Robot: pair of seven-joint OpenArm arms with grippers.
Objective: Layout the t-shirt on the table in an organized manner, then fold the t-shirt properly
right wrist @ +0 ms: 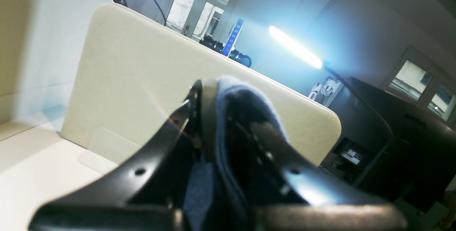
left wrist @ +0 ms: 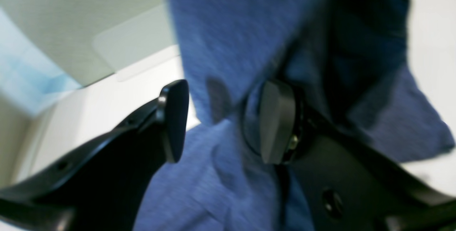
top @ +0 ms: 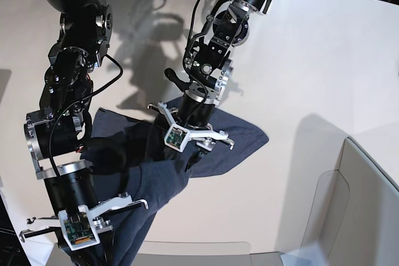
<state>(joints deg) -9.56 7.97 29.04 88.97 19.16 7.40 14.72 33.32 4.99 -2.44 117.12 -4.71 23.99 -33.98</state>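
Note:
The navy t-shirt [top: 234, 134] lies crumpled on the white table [top: 299, 60], with one part pulled up toward the lower left. In the base view my right gripper [top: 100, 244] holds that raised part at the bottom edge. The right wrist view shows the right gripper [right wrist: 218, 94] shut on a bunch of blue t-shirt fabric [right wrist: 199, 188]. My left gripper [top: 189, 156] is above the middle of the shirt. In the left wrist view the left gripper [left wrist: 225, 120] is open, and a fold of the t-shirt [left wrist: 231, 21] hangs between its pads [left wrist: 276, 120].
A beige divider panel [top: 368, 210] stands at the table's lower right, also seen as a panel [right wrist: 142, 78] in the right wrist view and as a grey panel [left wrist: 71, 17] in the left wrist view. Bare table [left wrist: 107, 106] lies left of the shirt.

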